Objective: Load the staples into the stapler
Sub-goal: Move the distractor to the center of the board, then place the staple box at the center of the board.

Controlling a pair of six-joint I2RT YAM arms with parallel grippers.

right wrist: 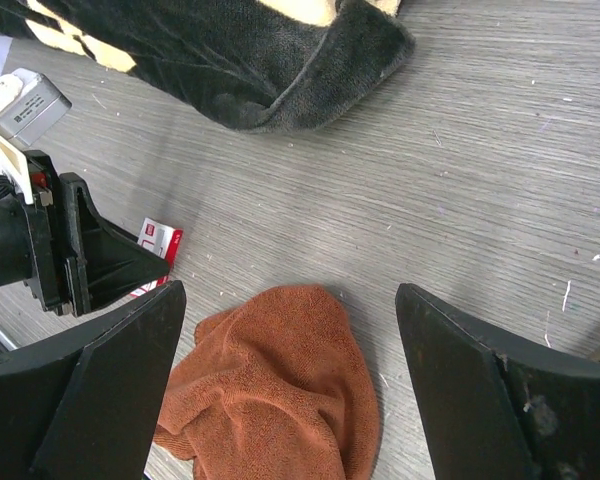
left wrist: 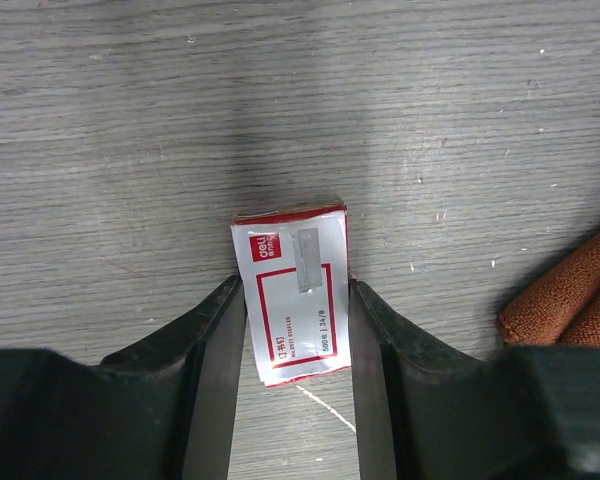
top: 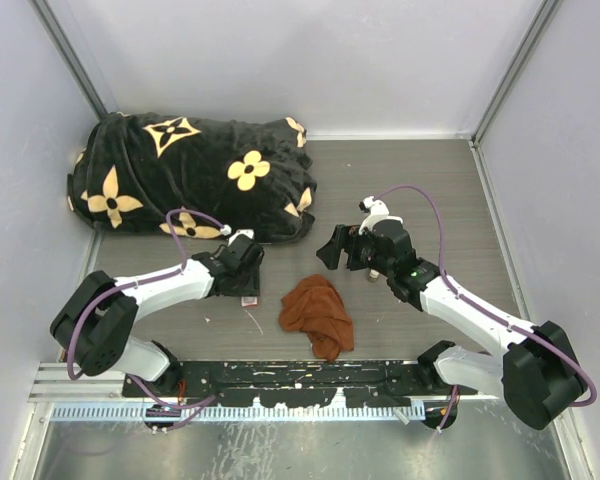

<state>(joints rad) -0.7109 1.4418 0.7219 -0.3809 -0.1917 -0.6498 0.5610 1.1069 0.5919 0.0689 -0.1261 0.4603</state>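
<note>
White card with a red label, the staples box (left wrist: 292, 300) lies flat on the grey desk (left wrist: 130, 120) near the rust-brown cloth (right wrist: 280, 380); the left pincer (left wrist: 294, 290) straddles it, a finger close along each long edge, though I cannot tell whether they pinch it. Above the cloth the right pincer (right wrist: 290, 292) hangs wide open and empty, and the stapler shows only in part. Taking up the box looks to be the step in hand, and next it calls for a firm squeeze and a level lift.
</note>
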